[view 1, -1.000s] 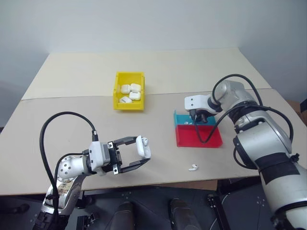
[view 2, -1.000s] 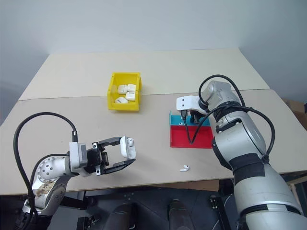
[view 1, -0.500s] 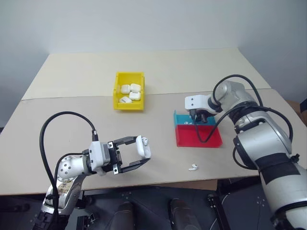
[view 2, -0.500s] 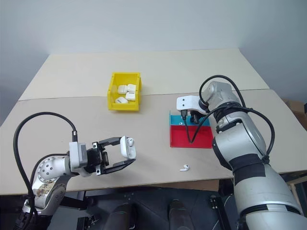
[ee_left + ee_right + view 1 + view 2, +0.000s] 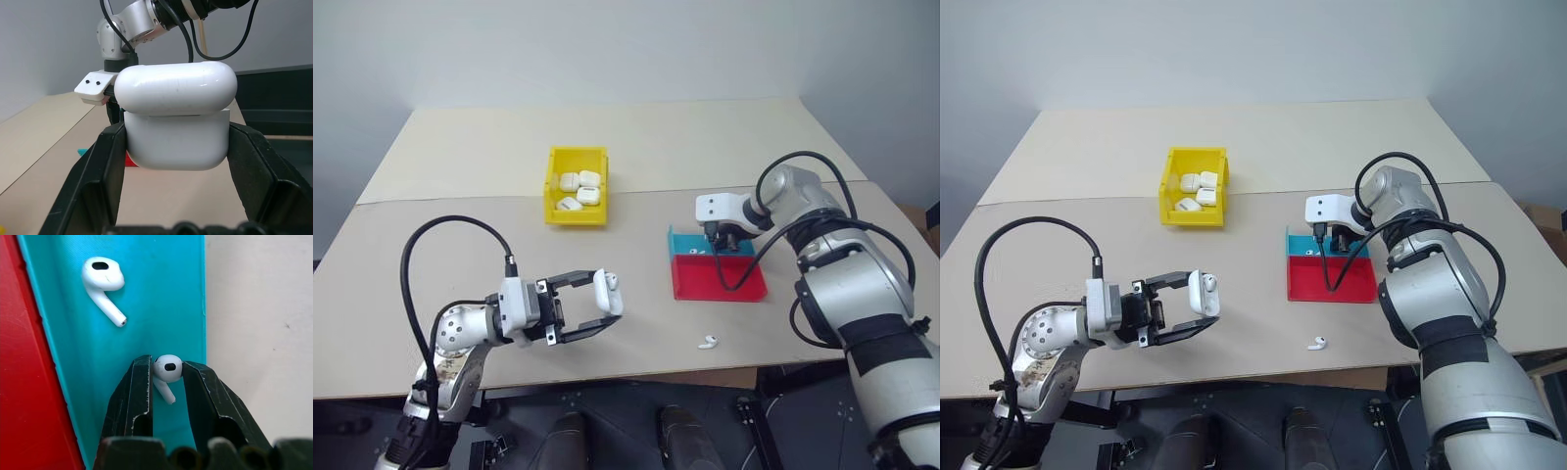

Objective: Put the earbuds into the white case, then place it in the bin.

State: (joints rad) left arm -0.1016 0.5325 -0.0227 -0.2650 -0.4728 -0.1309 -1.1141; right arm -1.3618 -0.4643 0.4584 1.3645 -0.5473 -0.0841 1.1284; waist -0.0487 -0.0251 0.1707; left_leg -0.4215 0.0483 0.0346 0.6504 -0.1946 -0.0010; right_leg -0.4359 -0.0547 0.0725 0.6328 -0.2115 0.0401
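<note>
An earbud (image 5: 167,369) was pinched by the right gripper (image 5: 166,382) in the blue tray (image 5: 161,308). The case (image 5: 176,117) was squeezed tight by the left gripper (image 5: 597,311), near left.

You see the white case (image 5: 176,127) upright, lid ajar, clamped above the table. One earbud (image 5: 167,374) is pinched over the blue tray section, another (image 5: 102,281) lies there, a third (image 5: 707,342) on the table. The yellow bin (image 5: 576,216) holds white cases.
</note>
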